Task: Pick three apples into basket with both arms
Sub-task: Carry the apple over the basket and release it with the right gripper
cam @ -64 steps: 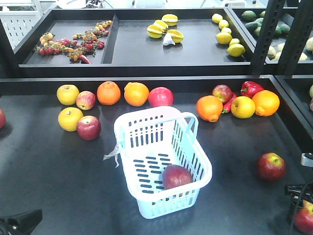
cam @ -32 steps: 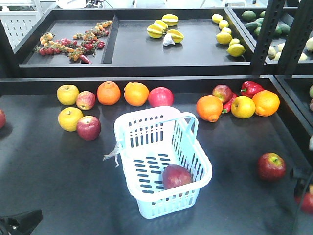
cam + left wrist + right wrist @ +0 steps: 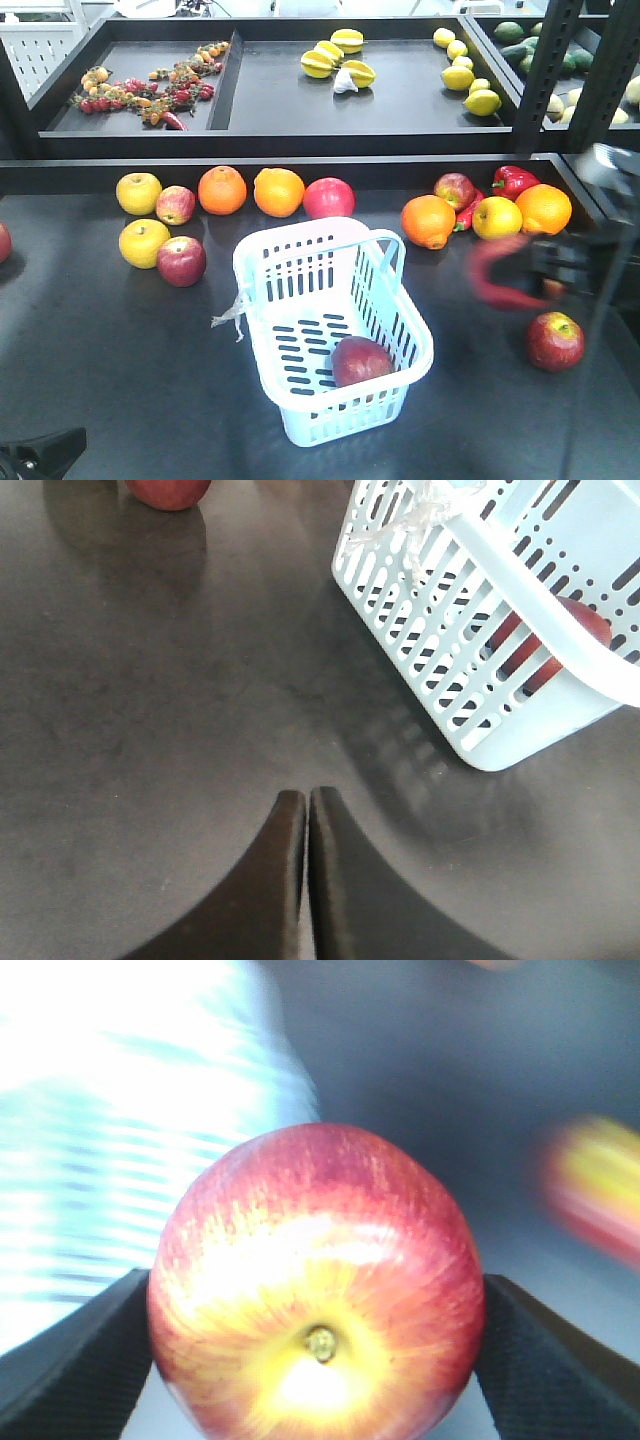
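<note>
Carrying a dark red apple with a yellowish base [image 3: 318,1285] clamped between our right gripper's [image 3: 318,1360] fingers, we hold it above the dark surface [image 3: 120,360], to the right of the light blue slotted plastic basket [image 3: 400,325]. One dark red apple [image 3: 361,360] lies inside; another red apple [image 3: 555,341] sits near right. Our left gripper [image 3: 306,880] rests low, fingers together, empty. We should clear the rim, centre over the open far half, lower, then release so nothing bounces out.
</note>
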`<state>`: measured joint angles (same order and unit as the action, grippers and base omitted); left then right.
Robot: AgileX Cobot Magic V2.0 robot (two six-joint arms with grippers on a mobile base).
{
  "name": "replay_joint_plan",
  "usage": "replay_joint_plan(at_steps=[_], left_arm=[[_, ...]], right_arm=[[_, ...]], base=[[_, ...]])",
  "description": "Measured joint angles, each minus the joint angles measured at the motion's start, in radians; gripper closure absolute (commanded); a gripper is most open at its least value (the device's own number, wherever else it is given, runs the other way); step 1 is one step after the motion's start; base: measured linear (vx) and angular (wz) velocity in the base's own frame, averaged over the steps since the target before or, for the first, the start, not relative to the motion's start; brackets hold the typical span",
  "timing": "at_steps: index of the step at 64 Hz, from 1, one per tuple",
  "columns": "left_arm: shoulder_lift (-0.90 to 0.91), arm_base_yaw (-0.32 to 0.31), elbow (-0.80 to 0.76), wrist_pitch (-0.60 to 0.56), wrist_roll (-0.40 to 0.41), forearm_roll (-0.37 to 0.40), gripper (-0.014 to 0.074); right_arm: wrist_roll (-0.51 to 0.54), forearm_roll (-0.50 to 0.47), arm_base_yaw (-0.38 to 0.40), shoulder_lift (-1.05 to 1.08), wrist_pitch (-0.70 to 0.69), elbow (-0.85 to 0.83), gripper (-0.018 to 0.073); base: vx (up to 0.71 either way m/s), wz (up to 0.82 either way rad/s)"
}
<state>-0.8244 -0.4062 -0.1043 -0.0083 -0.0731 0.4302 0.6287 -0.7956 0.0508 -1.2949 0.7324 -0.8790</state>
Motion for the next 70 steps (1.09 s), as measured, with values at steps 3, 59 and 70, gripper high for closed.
replay_joint_plan(at_steps=[3, 59, 70], left_arm=[[0.0, 0.0, 0.0, 0.0, 0.0, 0.0, 0.0604], [0.0, 0.0, 0.0, 0.0, 0.0, 0.0, 0.0604], [0.0, 0.0, 0.0, 0.0, 0.0, 0.0, 0.0604]], right_arm=[[0.032, -0.047, -0.045, -0.008, -0.019, 0.001, 0.046], [0.158, -0.219, -0.404, -0.517, -0.208, -0.201, -0.0033], [0.183, -0.218, -0.404, -0.517, -0.209, -0.202, -0.0169]], base=[[0.0, 0.0], [0.0, 0.0], [0.0, 0.0]])
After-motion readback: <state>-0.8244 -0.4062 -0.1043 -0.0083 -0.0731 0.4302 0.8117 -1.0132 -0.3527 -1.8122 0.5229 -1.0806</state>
